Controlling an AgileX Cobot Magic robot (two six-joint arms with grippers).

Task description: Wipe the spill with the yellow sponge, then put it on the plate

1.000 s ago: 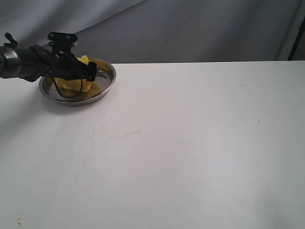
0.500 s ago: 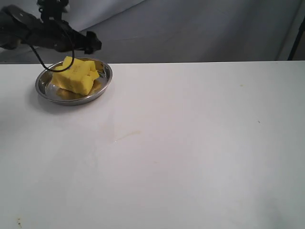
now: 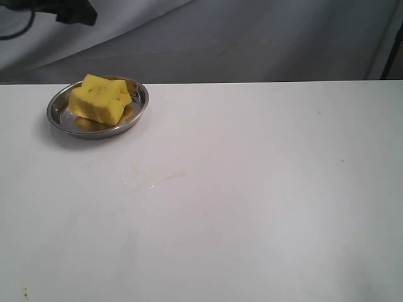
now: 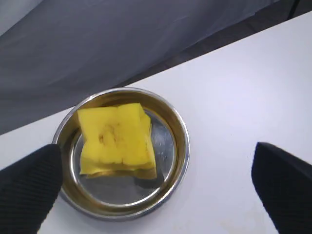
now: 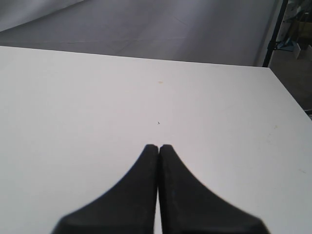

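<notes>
Sponge of thick bright yellow foam (image 3: 99, 99) lies inside the round shiny stainless-steel plate (image 3: 140, 108) at the left of the white worktop (image 3: 264, 201). My left tool (image 4: 156, 161) hangs above it, fingers (image 4: 29, 190) spread wide, holding nothing. My right tool (image 5: 159, 147) is pressed together over the worktop.

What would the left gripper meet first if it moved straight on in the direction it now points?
Most likely the yellow sponge, which lies in the plate straight ahead of the open left gripper; the depth is hard to judge.
</notes>
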